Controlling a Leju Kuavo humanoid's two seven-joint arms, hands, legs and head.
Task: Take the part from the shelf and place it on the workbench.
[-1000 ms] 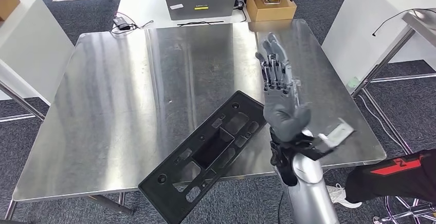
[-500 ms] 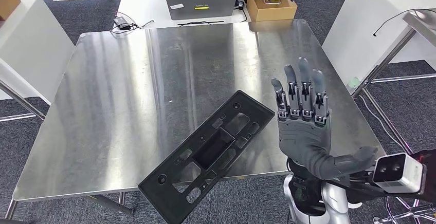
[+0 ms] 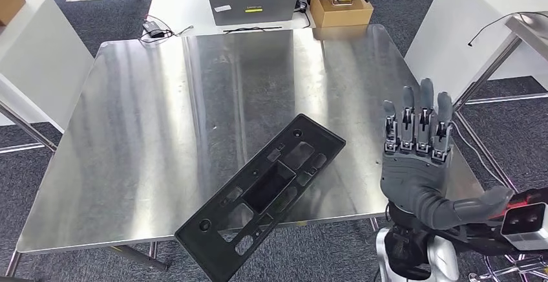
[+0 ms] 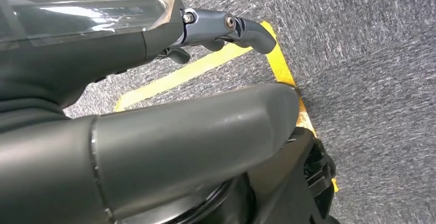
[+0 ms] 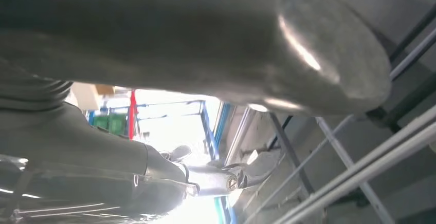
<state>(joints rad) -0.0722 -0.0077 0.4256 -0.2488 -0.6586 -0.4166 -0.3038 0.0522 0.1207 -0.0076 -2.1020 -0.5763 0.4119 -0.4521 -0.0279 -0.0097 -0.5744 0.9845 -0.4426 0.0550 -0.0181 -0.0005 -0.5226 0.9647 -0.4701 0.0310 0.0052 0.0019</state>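
i am holding the right hand (image 3: 417, 165) raised beside the near right corner of the bench (image 3: 161, 114), fingers straight and spread, thumb out to the side, gripping nothing. the part (image 3: 262, 195), a long black plastic panel with cut-outs, is lying flat and slanted on the steel top, one end overhanging the near edge, apart from the hand. i am reading the placing step as essentially done: the part is resting on the bench and the hand is free of it. the overhanging end is looking like the one weak point, since a nudge there could tip the panel off. the left hand (image 4: 154, 131) is hanging down over grey carpet with a yellow floor line; its thumb is lying straight, one dark finger is showing, and nothing is visible in it, but i cannot tell how far it is opened. next i am judging a plain retreat of the right arm away from the bench, or a light push sliding the panel fully onto the top.
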